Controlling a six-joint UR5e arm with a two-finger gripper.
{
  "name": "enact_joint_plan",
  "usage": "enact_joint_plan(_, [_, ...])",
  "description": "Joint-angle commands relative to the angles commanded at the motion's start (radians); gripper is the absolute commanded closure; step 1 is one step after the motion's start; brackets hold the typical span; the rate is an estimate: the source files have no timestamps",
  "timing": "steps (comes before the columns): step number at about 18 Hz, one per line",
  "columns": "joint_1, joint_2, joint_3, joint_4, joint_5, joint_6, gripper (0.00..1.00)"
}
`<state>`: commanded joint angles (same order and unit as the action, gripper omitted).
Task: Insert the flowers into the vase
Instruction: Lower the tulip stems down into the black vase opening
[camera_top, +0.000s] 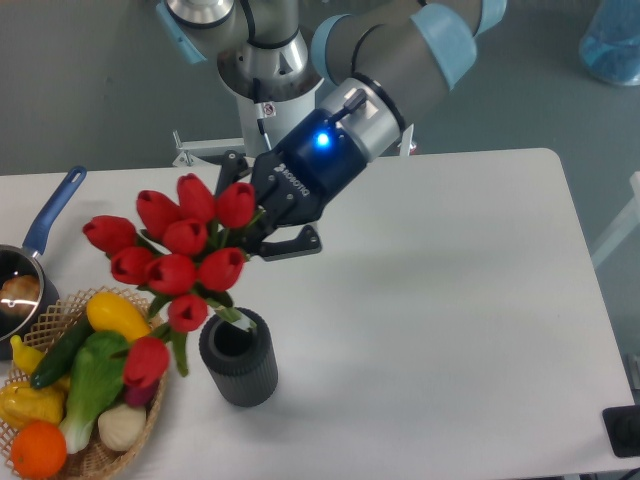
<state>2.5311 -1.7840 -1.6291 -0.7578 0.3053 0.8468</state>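
Gripper (262, 238) first: from my remote seat I see it tilted down and to the left, black body with a blue light glowing on the wrist behind it. Its fingers reach into the flowers (180, 255), but the red heads and leaves cover the tips, so I cannot tell how wide the jaws stand or whether they have hold of the stems. One dark finger (295, 243) shows just right of the blooms.

Flowers sit directly in front of and below the gripper, leaning left, their heads spread wider than the vase. Green stems run down from the bunch to the vase mouth, and a stem end lies at the rim; whether it is inside I cannot tell for sure.

Vase (239, 358) stands upright on the table (450, 300), below the gripper and a little to its left, dark and ribbed.

Further left of the gripper, touching or just beside the vase, is a basket (120, 452) of vegetables, one drooping bloom hanging over it. A pan (30, 270) with a blue handle lies at the far left edge.
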Motion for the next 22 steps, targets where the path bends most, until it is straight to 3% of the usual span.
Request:
enact_joint_plan(16, [-0.009, -0.057, 0.006, 0.006, 0.002, 0.014, 1.00])
enact_joint_plan(22, [-0.012, -0.063, -0.029, 0.006, 0.005, 0.035, 1.00])
